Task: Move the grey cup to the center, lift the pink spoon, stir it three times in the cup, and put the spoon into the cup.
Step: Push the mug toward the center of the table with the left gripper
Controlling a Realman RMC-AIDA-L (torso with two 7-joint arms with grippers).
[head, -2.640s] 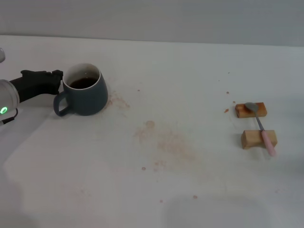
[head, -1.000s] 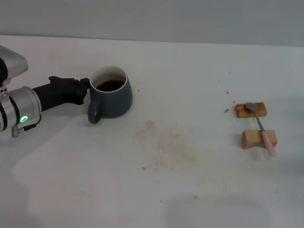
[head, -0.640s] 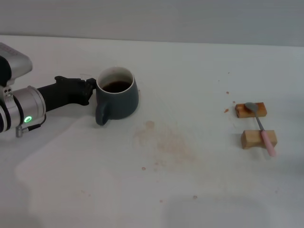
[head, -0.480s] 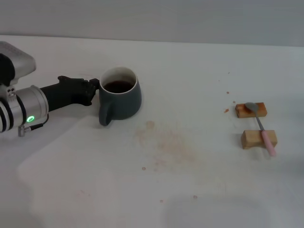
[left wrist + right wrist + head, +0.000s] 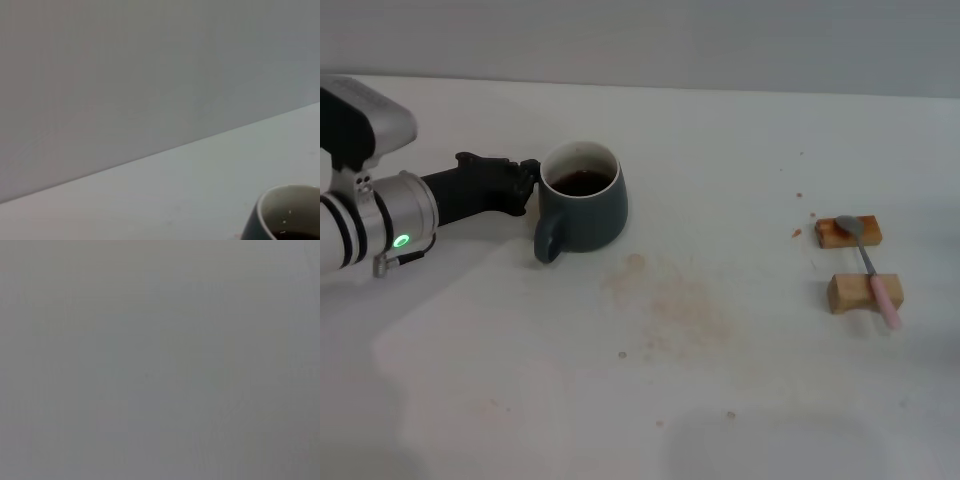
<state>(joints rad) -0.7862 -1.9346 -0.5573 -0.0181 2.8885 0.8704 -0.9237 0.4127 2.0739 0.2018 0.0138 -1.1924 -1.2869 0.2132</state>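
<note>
the cup (image 5: 582, 210) stands upright on the tabletop (image 5: 720, 400) left of the middle, with liquid (image 5: 580, 182) in it and its handle (image 5: 547, 243) turned toward the near left; the left tool (image 5: 525, 180) reaches in from the left edge and its tip touches the cup's left side at the rim. well apart on the right, two blocks stand one behind the other, the far block (image 5: 848, 232) behind the near block (image 5: 863, 292). the spoon (image 5: 870, 268) lies across both, its bowl on the far block and its handle end over the near one, jutting past it toward the front.
</note>
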